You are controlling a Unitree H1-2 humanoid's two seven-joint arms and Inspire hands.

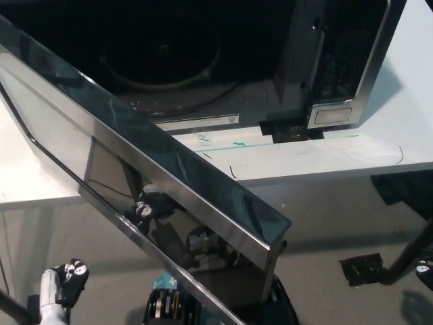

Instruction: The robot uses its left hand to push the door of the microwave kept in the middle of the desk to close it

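The black microwave with silver trim (318, 61) sits on the white desk (406, 135), its dark glass door with a steel frame (155, 183) swung wide open, out past the desk's front edge. The left hand (64, 284) hangs low at the lower left, apart from the door; its fingers are closed

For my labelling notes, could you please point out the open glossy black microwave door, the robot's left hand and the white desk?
Glossy black microwave door (169, 183), head view: glass face.
Left hand (67, 281), head view: its middle.
White desk (325, 159), head view: bare top.
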